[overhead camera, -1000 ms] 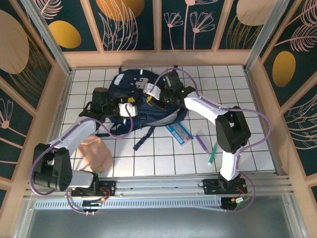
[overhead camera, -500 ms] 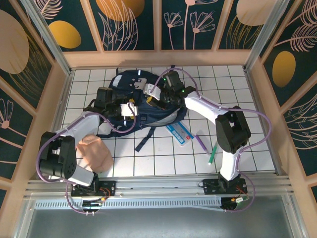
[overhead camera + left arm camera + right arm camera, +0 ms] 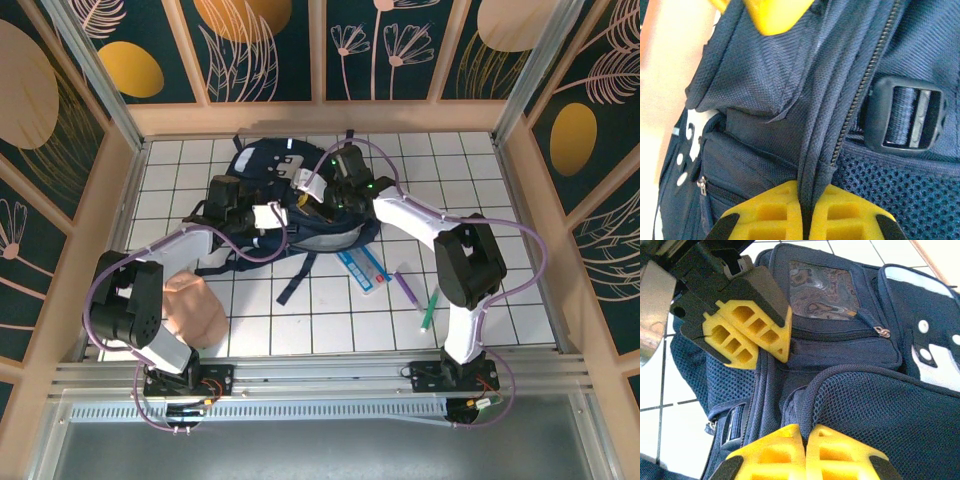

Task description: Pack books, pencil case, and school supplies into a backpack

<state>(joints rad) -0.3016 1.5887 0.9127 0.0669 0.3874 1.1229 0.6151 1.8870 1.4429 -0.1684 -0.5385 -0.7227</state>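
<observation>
The left end effector (image 3: 805, 192) had moved in, clenching the dark navy fabric backpack (image 3: 760, 80); the right end effector (image 3: 805, 432) clenched it too.

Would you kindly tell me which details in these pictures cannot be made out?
Left wrist view: the left end effector is cut off by the bottom edge; a pale shape at upper left is blurred.
Right wrist view: the right end effector is cut off below; how much fabric it pinches is hidden.
Top view: whether the backpack is unzipped; both end effectors cover its middle.
Top view: print on the book; too small.
</observation>
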